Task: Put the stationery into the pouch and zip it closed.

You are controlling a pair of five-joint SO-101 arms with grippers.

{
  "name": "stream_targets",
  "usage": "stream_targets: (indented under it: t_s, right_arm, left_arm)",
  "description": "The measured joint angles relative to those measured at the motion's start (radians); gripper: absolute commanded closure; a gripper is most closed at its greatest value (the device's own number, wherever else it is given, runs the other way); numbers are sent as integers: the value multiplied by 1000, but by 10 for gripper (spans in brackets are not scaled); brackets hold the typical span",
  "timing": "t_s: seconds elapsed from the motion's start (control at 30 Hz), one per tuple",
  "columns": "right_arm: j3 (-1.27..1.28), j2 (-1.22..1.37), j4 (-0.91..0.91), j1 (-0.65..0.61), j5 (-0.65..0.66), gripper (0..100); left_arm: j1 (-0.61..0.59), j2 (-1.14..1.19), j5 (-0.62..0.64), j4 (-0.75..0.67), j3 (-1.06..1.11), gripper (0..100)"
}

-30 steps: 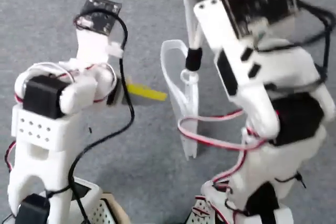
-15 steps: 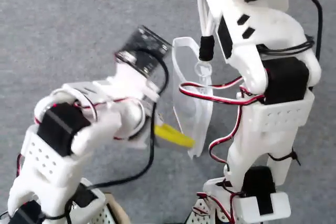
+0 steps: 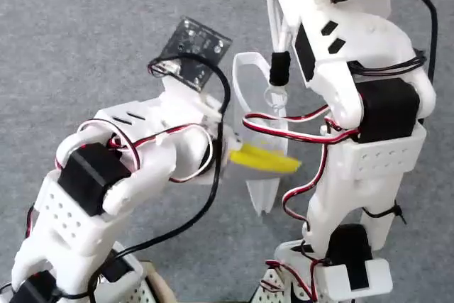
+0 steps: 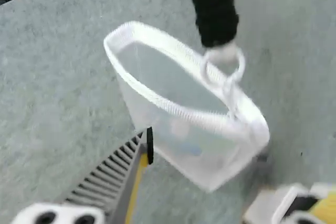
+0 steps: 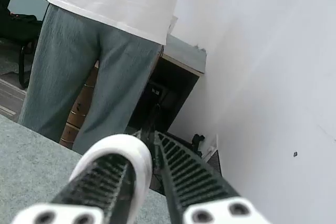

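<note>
A clear white pouch [image 3: 261, 133] hangs upright above the grey table with its mouth open. Its white strap [image 3: 273, 12], with a black sleeve and a ring, runs up to my right arm. In the right wrist view my right gripper [image 5: 153, 145] has its jaws pressed together and points out at the room. My left gripper [image 3: 228, 151] is open and empty, and its yellow-backed finger lies across the pouch's side. In the left wrist view the pouch [image 4: 178, 108] is just ahead of my left gripper [image 4: 143, 153], and a yellow backing [image 4: 135, 184] lies along its ribbed finger.
The two arms stand close together over the grey table [image 3: 71, 54]; the right arm's red and white cables [image 3: 284, 125] loop in front of the pouch. Open table lies to the far left. A person [image 5: 105, 51] stands in the room behind.
My left arm has swung its empty gripper from the table's middle over to the pouch's side. The right arm shifted right with the pouch a second ago, then held.
</note>
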Motion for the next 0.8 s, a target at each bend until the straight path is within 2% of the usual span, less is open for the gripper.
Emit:
stream_targets:
  t_s: [0.13, 0.3, 0.8]
  right_arm:
    - [0, 0, 0, 0, -43, 986]
    - [0, 0, 0, 0, -49, 986]
    - [0, 0, 0, 0, -52, 986]
  left_arm:
    - [-8, 0, 75, -71, 114, 478]
    - [-75, 0, 150, -110, 207, 478]
    - [-92, -9, 164, -187, 334, 478]
